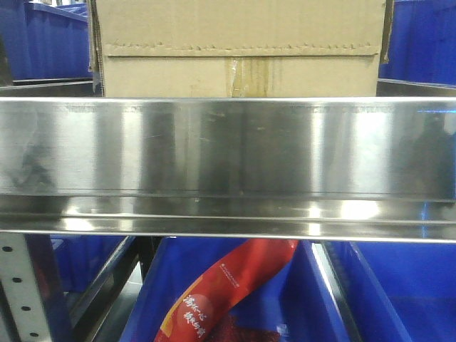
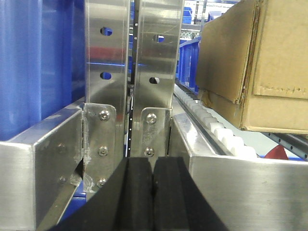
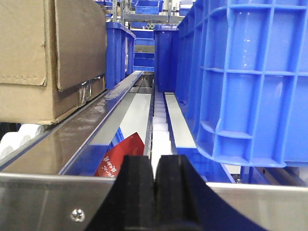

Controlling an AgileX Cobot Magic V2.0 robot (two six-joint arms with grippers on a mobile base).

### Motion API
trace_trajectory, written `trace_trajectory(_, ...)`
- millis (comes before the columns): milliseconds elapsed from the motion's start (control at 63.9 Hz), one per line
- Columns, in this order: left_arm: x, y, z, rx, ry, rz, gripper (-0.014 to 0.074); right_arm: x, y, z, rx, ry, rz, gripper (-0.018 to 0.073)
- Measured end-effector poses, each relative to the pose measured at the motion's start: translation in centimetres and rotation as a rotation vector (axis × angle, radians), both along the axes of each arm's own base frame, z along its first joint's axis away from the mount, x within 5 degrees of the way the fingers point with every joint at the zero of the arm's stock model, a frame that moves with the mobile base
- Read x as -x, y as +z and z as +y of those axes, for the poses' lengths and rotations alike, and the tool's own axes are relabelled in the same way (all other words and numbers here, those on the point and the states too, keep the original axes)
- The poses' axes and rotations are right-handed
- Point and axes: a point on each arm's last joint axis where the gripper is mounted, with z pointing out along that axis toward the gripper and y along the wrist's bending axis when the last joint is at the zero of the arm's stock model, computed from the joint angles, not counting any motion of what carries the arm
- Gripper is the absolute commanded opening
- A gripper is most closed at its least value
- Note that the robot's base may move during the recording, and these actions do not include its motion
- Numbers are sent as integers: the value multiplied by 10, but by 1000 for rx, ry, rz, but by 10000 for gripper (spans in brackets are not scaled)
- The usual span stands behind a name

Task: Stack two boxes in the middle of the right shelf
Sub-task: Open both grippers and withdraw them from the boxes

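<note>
A plain brown cardboard box (image 1: pixel 239 50) with a zigzag flap edge and a tape strip sits on the steel shelf, behind its broad shiny front rail (image 1: pixel 228 146). The same box shows at the right of the left wrist view (image 2: pixel 255 67) and at the left of the right wrist view (image 3: pixel 48 57). No box with red print is in view. My left gripper (image 2: pixel 153 166) is shut and empty in front of the rail, left of the box. My right gripper (image 3: pixel 155 166) is shut and empty in front of the rail, right of the box.
Blue plastic bins stand on both sides of the box (image 3: pixel 245 82) (image 2: pixel 38 62). Perforated steel uprights (image 2: pixel 130 72) rise just ahead of the left gripper. White rollers (image 2: pixel 221 132) line the shelf. A red printed bag (image 1: pixel 228 292) lies in a blue bin on the level below.
</note>
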Motion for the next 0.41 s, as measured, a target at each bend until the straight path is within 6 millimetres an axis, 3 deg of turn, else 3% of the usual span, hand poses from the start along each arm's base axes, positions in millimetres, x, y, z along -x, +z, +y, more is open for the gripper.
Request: trace_trajectory(407,0,0,0,0,0,0,-111,0,0,0,-2,0,0,-162)
